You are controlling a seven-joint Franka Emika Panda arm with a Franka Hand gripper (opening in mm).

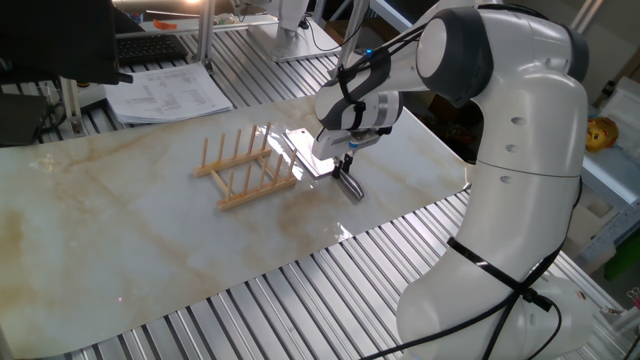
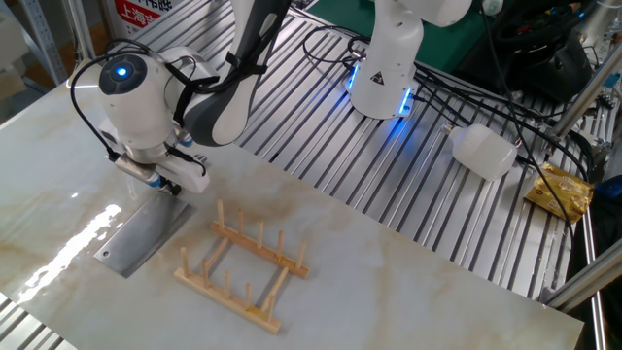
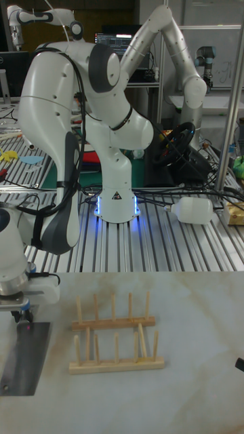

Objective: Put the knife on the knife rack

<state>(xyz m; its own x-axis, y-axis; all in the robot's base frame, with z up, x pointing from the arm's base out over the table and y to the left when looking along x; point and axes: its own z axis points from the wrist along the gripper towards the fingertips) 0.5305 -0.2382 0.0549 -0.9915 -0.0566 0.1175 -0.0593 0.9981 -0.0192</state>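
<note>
Knife [image 2: 141,234] lying flat on table [image 1: 130,230], at rack's [image 2: 243,264] 9 o'clock in other fixed view. Gripper [image 1: 347,162] sitting over handle [image 1: 347,184]; cannot tell whether clamped. Advising: pinching handle squarely, lifting level, keeping blade from slipping.

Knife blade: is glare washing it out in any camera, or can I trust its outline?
One fixed view: the knife blade is blown out white by reflected light, its edges still visible. The other fixed view: blade reads plain grey, outline clear; the glare lies on the table beside it. Tall fixed view: blade dark, unglared.
</note>
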